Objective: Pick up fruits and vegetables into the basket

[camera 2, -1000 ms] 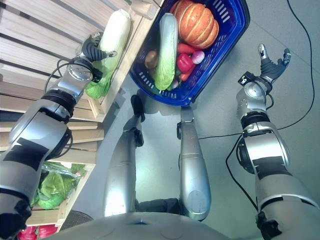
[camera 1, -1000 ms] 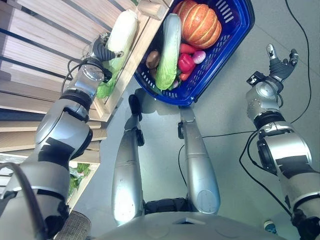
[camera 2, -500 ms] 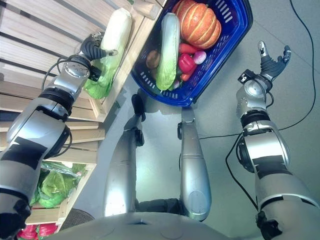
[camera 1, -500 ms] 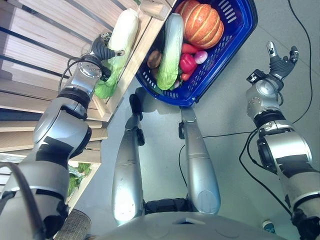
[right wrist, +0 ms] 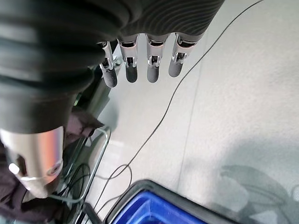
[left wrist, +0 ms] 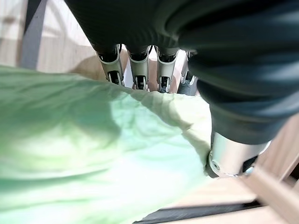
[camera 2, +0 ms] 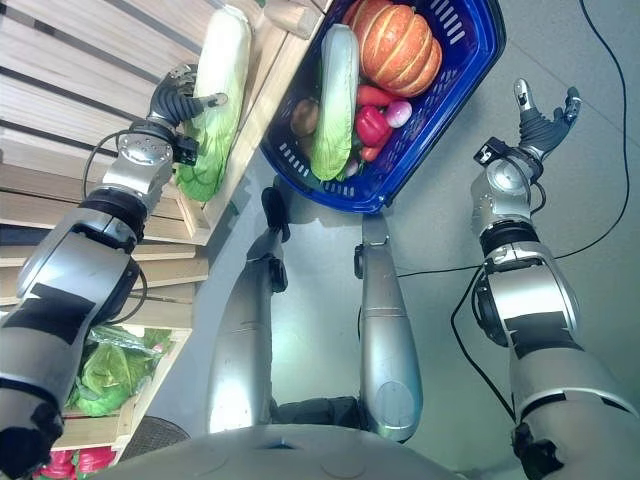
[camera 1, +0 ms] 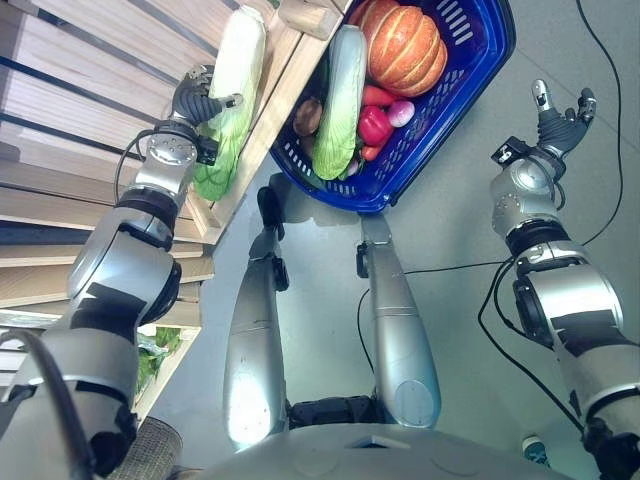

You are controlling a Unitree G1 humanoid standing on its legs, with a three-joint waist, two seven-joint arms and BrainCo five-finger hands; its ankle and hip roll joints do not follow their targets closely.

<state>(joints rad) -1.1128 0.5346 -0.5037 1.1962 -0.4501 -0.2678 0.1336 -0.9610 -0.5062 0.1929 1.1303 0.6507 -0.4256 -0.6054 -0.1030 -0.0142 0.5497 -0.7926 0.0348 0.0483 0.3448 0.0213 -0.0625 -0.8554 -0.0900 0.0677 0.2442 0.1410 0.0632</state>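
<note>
**A:** Start with the left eye view. Where is the left hand?

**B:** The left hand (camera 1: 197,103) is up at the wooden shelf (camera 1: 110,60), curled around the lower, leafy end of a long napa cabbage (camera 1: 236,70) that lies along the shelf's edge. The blue basket (camera 1: 470,70) sits on the grey floor (camera 1: 450,230) just beside the shelf, holding a second napa cabbage (camera 1: 340,100), an orange pumpkin (camera 1: 402,45), a red pepper (camera 1: 373,125), a small pink vegetable (camera 1: 401,113) and a brown potato (camera 1: 308,117).

**A:** And the right eye view?

**B:** Same scene. The right hand (camera 2: 543,118) is raised over the floor, well apart from the basket, fingers spread and holding nothing. Low on the shelf, a leafy green cabbage (camera 2: 105,375) lies in a lower compartment.

**A:** Left wrist view?

**B:** Pale green leaves press against the palm; the fingers (left wrist: 138,70) reach behind them and the thumb (left wrist: 229,156) closes from the other side.

**A:** Right wrist view?

**B:** The fingers (right wrist: 154,58) hang straight over bare floor, with a corner of the basket's rim below them.
</note>
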